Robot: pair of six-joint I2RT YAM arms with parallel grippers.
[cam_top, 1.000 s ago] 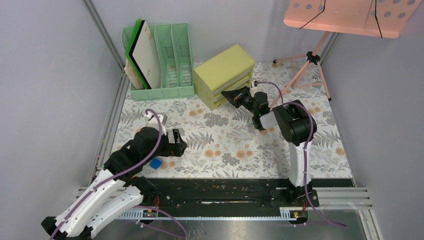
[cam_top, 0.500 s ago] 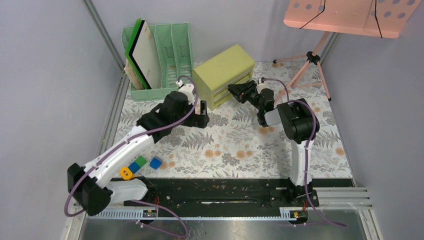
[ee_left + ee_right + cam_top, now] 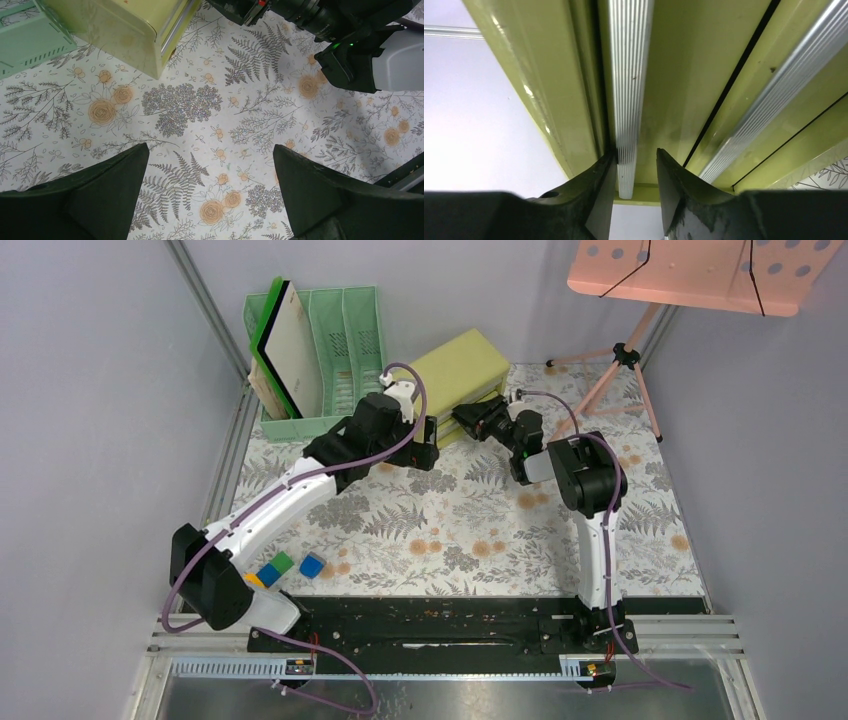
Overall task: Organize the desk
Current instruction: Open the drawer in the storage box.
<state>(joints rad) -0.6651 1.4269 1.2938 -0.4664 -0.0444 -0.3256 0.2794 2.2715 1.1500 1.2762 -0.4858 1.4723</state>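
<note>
Pale table [image 3: 450,530] printed with grey ferns and small orange flowers. Yellow-green drawer chest [image 3: 462,362] with ribbed silver handle [image 3: 626,75]. Mint-green file rack [image 3: 352,340] with a cream, black-edged board [image 3: 300,350] and bright green folder [image 3: 268,315]. Two blue cubes, green cube [image 3: 284,562], yellow piece [image 3: 255,581]. Salmon-pink perforated stand [image 3: 690,270]. Purple cables [image 3: 424,395] on white-and-black arms [image 3: 290,500]; black left tool [image 3: 210,150], black right tool [image 3: 635,155]. Pale lilac-grey walls [image 3: 100,390].

We list one desk [image 3: 470,530], its pale cover printed with grey ferns and orange flowers. On it we count:
- green file rack [image 3: 340,360], far left
- yellow-green drawer chest [image 3: 465,360], just beside the rack
- pink tripod [image 3: 610,375], far right corner
- yellow block [image 3: 255,580], green block [image 3: 284,563] and two blue blocks [image 3: 312,566], front left
</note>
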